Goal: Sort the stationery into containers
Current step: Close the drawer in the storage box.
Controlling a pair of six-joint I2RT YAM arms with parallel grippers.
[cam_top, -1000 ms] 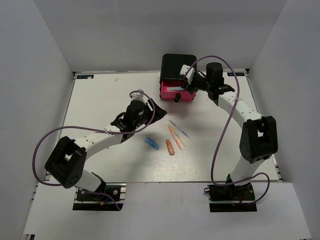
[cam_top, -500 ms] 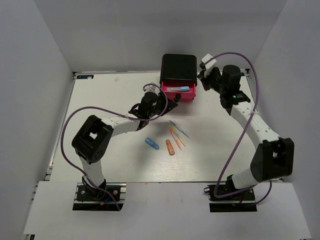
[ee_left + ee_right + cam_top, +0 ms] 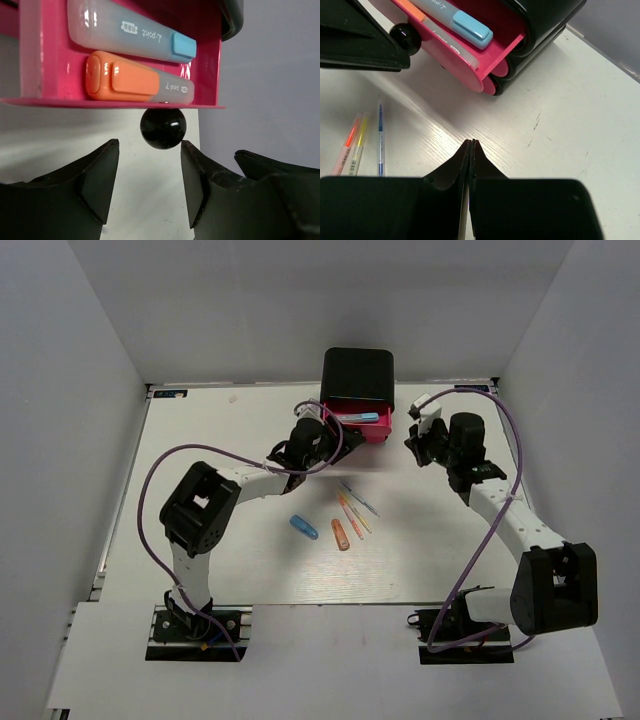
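Left hand point(image 3: 147, 167) is apart, black drawer knob point(image 3: 162, 128) just ahead of it. Right hand point(image 3: 470, 150) is pinched together, nothing in it.

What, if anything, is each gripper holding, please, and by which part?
Nothing: left gripper open at the drawer knob, not gripping; right gripper shut, empty.

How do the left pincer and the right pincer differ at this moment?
The left pincer is open; the right pincer is shut and empty. The left faces the black knob of the open pink drawer; the right hangs over the table, beside the cabinet. Both are black.
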